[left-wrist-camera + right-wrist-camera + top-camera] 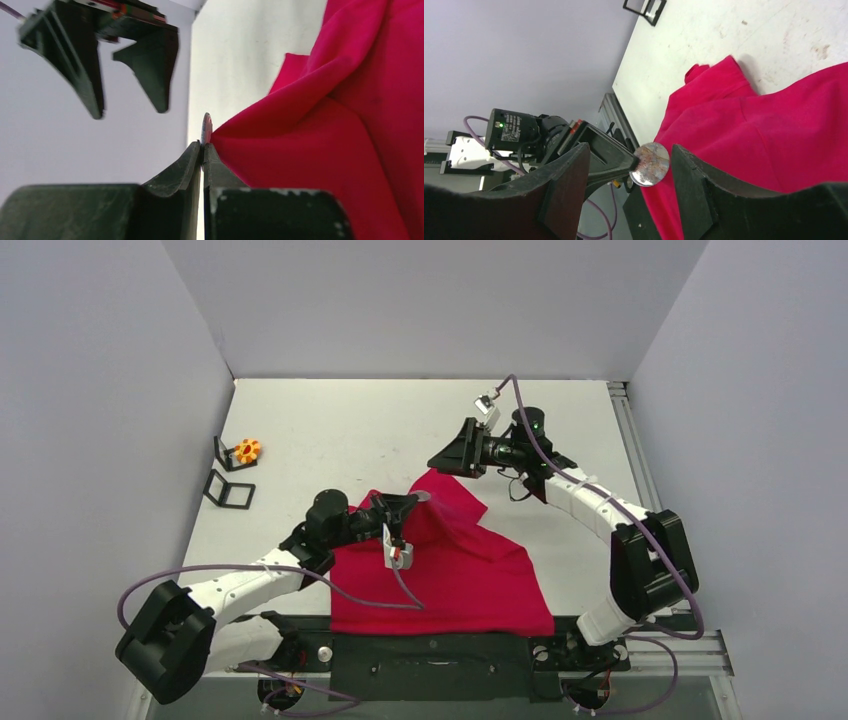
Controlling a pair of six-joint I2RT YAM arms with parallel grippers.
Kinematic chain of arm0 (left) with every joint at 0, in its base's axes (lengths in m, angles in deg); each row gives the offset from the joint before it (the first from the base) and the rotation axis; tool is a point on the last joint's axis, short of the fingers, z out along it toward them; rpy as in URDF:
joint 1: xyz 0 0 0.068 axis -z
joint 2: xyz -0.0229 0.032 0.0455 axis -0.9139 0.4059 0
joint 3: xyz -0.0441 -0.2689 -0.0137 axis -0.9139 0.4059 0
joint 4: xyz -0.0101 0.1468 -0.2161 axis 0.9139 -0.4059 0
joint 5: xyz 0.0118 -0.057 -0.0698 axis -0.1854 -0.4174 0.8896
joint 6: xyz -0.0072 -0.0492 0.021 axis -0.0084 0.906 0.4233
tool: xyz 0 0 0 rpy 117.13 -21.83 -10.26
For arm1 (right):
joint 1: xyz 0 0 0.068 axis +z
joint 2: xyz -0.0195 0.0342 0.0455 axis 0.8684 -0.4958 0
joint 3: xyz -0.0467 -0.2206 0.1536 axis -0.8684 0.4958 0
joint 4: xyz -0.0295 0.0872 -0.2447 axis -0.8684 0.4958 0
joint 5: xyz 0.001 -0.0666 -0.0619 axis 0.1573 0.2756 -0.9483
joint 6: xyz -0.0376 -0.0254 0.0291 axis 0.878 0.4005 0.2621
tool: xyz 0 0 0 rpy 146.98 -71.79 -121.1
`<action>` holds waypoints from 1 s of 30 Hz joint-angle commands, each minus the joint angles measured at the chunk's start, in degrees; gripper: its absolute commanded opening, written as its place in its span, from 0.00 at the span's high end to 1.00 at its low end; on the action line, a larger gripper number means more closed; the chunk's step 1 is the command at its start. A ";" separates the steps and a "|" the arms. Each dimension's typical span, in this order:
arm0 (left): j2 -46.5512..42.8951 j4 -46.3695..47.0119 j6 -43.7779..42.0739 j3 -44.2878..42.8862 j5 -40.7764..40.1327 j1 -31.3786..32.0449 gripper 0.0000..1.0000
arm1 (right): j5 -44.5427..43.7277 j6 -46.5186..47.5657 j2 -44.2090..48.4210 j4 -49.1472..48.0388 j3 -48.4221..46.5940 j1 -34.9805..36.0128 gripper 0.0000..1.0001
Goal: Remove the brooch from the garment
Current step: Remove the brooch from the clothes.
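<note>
As the left end effector is the one engaged, it is reported first: its jaws are clenched together on the rim of the brooch. Its own camera sees the brooch edge-on, rising from between the fingertips. Whether a fold of cloth is pinched with it cannot be told.

The brooch is a small round disc with a mottled, shiny face. It is attached to the garment, a bright red T-shirt. The cloth runs up to a peak at the disc and is held above the surface.

The right end effector is released, jaws wide and holding nothing. In its own view the disc appears between its two fingers, but the left wrist view shows it apart from the brooch. It hangs near the brooch on the far right side, facing it.

The rest of the T-shirt lies spread toward the near edge, between the two arm bases. At far left, well apart from the work, are a small orange object and two black frames.

Assessment: the brooch has not been removed, and the step in hand is the separation itself. The next move appears to fall to the right end effector. It would need to close in on the peak and take hold squarely, either of the disc face or of the cloth just beside it. The two holds can then be drawn apart. Approach should be careful, since the left fingertips crowd the disc.
</note>
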 commanded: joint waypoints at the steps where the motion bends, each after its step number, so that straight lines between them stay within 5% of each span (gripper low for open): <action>1: -2.20 8.16 -5.60 -0.18 -3.31 1.38 1.00 | 3.03 -0.90 -1.44 -1.45 1.24 1.89 0.44; 8: -2.25 9.63 -7.90 -0.06 -3.77 2.25 1.00 | 4.00 -0.23 -3.12 -0.99 0.84 3.57 0.44; 22: 1.06 10.92 -11.32 0.26 -7.60 2.73 1.00 | 8.10 -12.73 -1.15 -16.04 4.25 4.27 0.81; 26: 2.17 10.52 -11.57 -0.39 -9.03 2.73 0.99 | 7.54 -10.54 -0.39 -15.09 4.01 4.74 1.00; 29: 2.14 7.30 -12.12 -0.43 -10.95 2.73 0.60 | 4.28 -6.56 0.38 -9.26 3.36 3.30 1.00; 30: 1.89 6.71 -11.76 -0.13 -12.76 2.71 0.54 | 1.61 -3.60 0.83 -7.44 2.61 2.19 1.00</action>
